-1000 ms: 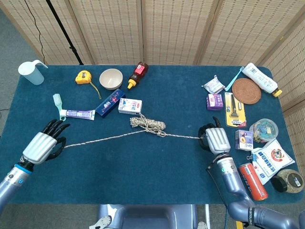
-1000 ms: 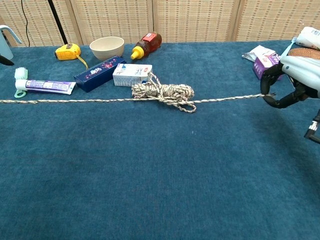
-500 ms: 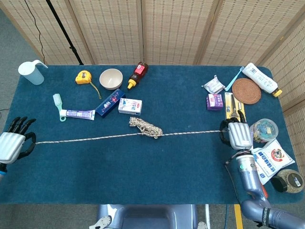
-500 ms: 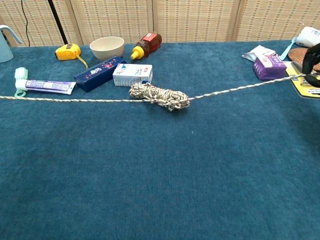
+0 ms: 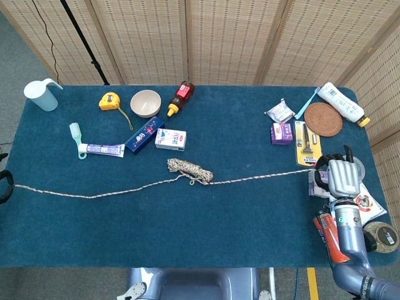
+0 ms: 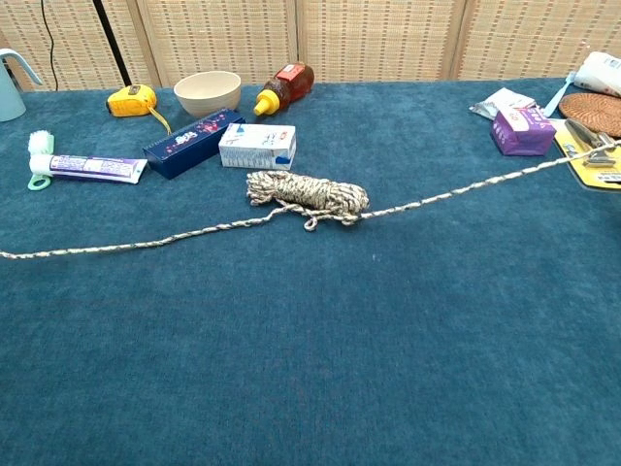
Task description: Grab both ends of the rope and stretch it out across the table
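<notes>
The rope point(image 5: 156, 182) is lying across the blue table point(image 5: 206, 225) from its left edge to its right edge, sagging slightly on the left half, with a bundled coil point(image 5: 189, 170) still sitting near the table's middle, just in front of a small white carton point(image 5: 170, 139). The right hand point(image 5: 338, 177) is hovering at the right edge with its fingers curled around the rope's right end, holding it beside a yellow razor pack point(image 5: 307, 144) and a round clear tub point(image 5: 345, 167). At the left edge, only a dark sliver of the left hand point(image 5: 5, 186) is showing where the rope's left end is reaching it; whether it is gripping the rope I cannot tell. In the chest view, the rope point(image 6: 194, 231) is running past the coil point(image 6: 309, 195) towards the right edge.
</notes>
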Available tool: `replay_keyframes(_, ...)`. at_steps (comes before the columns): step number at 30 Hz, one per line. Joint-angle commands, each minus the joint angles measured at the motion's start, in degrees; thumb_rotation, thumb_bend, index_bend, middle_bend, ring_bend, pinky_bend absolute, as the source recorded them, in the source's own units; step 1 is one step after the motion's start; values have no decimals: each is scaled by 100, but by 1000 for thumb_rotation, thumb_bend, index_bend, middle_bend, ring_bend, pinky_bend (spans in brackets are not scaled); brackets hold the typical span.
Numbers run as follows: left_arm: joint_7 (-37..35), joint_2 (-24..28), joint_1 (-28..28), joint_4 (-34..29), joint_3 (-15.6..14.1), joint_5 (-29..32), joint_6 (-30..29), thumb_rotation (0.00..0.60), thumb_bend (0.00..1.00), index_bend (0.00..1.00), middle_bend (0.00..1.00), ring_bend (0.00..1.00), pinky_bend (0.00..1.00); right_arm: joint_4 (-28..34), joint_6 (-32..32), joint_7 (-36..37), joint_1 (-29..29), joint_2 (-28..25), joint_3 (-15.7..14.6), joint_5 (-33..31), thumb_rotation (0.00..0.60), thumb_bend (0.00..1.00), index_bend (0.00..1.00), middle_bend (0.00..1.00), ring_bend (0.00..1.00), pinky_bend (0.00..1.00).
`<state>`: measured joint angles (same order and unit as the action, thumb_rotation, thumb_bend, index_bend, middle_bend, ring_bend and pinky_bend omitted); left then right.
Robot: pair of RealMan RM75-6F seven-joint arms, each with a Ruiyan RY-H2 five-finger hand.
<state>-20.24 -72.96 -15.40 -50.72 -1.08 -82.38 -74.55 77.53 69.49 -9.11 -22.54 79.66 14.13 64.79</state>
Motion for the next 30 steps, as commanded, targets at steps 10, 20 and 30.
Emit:
replay_keyframes(10, 113, 94, -68, -464, 132, -298, -372, 600, 389, 640, 137, 0, 0, 213, -11, 155, 44, -113, -77, 178, 600, 668, 728, 445, 314, 0)
replay_keyframes(20, 418, 214, -543, -1423, 226, -826, -420, 600, 389, 640, 137, 0, 0, 821, -52, 337, -43, -238, -172, 603, 600, 668, 727, 445, 307, 0)
replay_keyframes(30, 1167, 407, -1051, -2716, 196, -1236, 14, 600, 346, 182, 27, 0, 0, 1454, -310, 233, -291, -276, -372, 1083, 600, 672, 443, 210, 117, 0)
